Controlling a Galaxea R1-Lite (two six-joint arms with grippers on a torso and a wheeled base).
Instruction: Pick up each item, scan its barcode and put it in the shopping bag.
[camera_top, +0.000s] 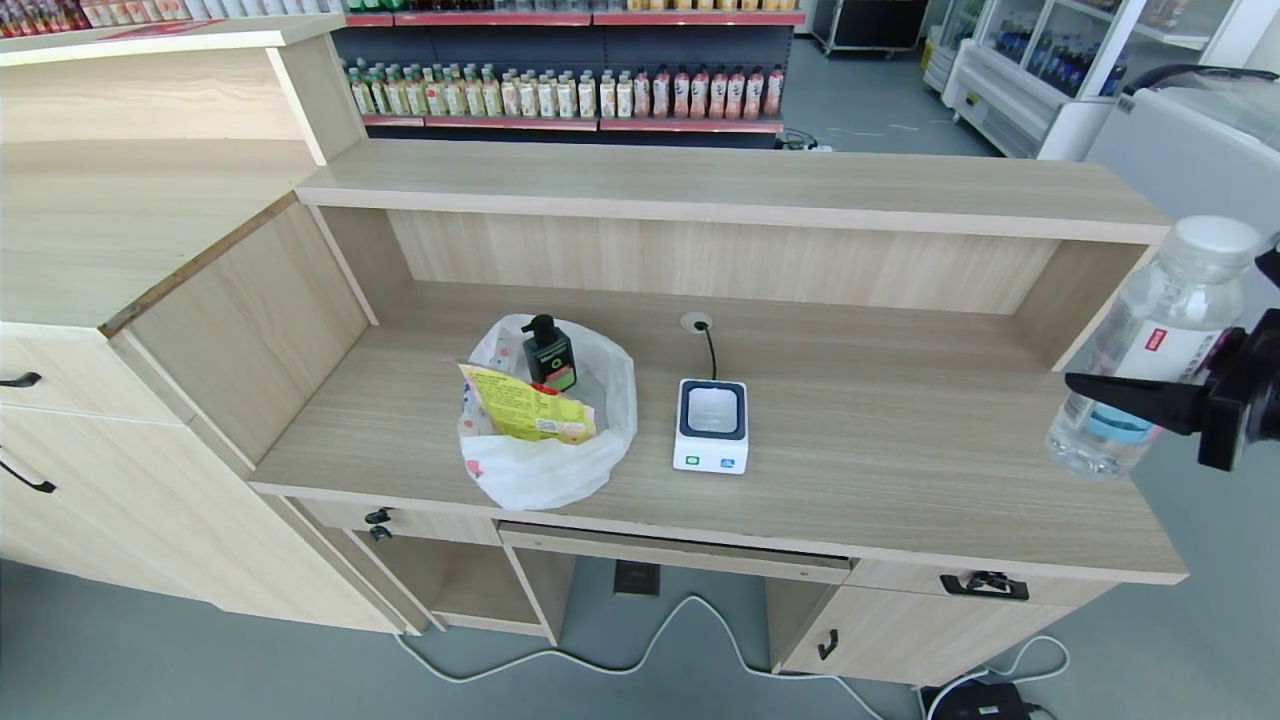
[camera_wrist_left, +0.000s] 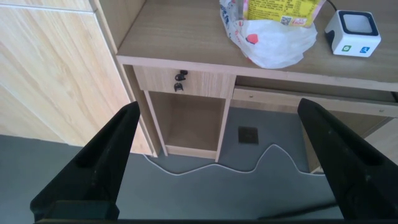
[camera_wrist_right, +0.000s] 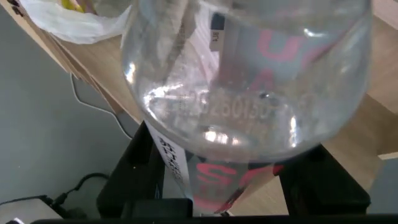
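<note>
My right gripper (camera_top: 1165, 395) is shut on a clear water bottle (camera_top: 1155, 345) with a white cap, held in the air beyond the counter's right end. Seen from the right wrist, the bottle (camera_wrist_right: 249, 81) sits between the black fingers (camera_wrist_right: 146, 180). A white shopping bag (camera_top: 548, 420) lies open on the counter, holding a yellow snack packet (camera_top: 525, 405) and a black pump bottle (camera_top: 549, 355). The white barcode scanner (camera_top: 712, 424) stands just right of the bag. My left gripper (camera_wrist_left: 227, 155) hangs open over the floor in front of the counter, nothing between its fingers.
The wooden counter (camera_top: 900, 450) has a raised back shelf (camera_top: 730, 180) and a side wall on the left. A black cable (camera_top: 710, 350) runs from the scanner to a hole in the counter. Shelves of drinks (camera_top: 570, 90) stand behind.
</note>
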